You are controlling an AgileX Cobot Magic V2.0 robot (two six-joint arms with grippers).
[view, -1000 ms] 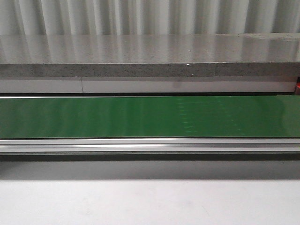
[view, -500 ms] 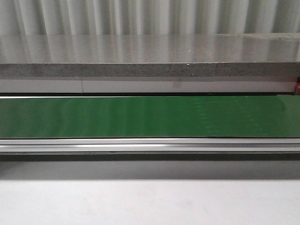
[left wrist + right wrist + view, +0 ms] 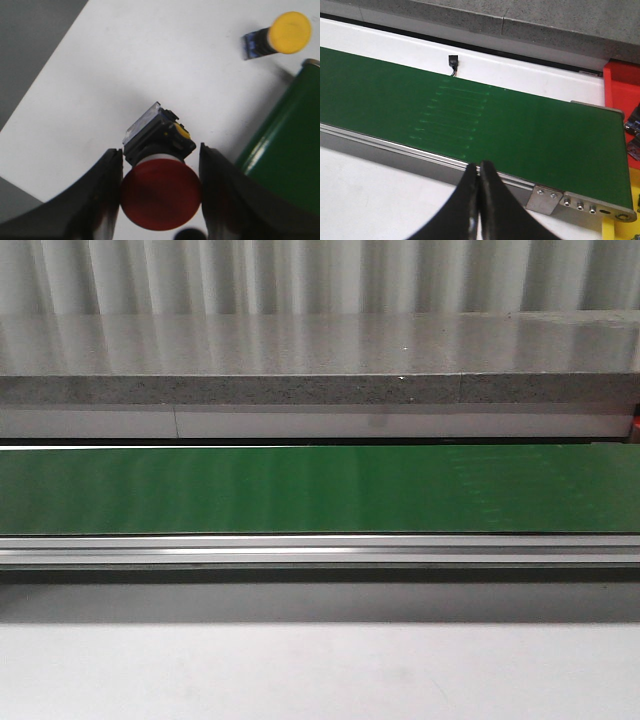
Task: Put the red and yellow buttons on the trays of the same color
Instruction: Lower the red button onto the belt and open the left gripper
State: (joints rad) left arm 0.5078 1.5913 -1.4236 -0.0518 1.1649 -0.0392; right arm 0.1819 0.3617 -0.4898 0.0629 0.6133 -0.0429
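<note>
The red button (image 3: 160,195) is a mushroom-head push switch: a round, smooth, matte red cap on a black, blocky plastic body with a clear rectangular part at its far end and a small yellow detail on one side. It sits between the two dark fingers (image 3: 100,200) of the left gripper (image 3: 160,197); the jaws are at a medium spread, one finger at each side of the cap, touching it. The button is held in the gripper and lifted above the table (image 3: 125,65).

One yellow button (image 3: 280,35) is visible in the left wrist view. It has the same form: a round yellow cap on a dark body with a bluish end. It lies on its side on the white table, well apart from the red button and near the end of the green conveyor belt (image 3: 285,150).

Count: one red button, one yellow button, one belt.

The right gripper (image 3: 479,200) has its jaws fully closed, the two black tapered fingers pressed together with nothing between them. It hangs above the table near the belt's aluminium side rail (image 3: 420,155). The belt surface is flat, green and slightly glossy, with faint pale streaks. A metal end bracket (image 3: 580,202) carries several screws. A red tray (image 3: 622,90) sits past the belt's end, holding dark items too cropped to identify.

In the front view, the belt (image 3: 320,490) spans the full width, behind it a speckled grey stone ledge (image 3: 320,390).
</note>
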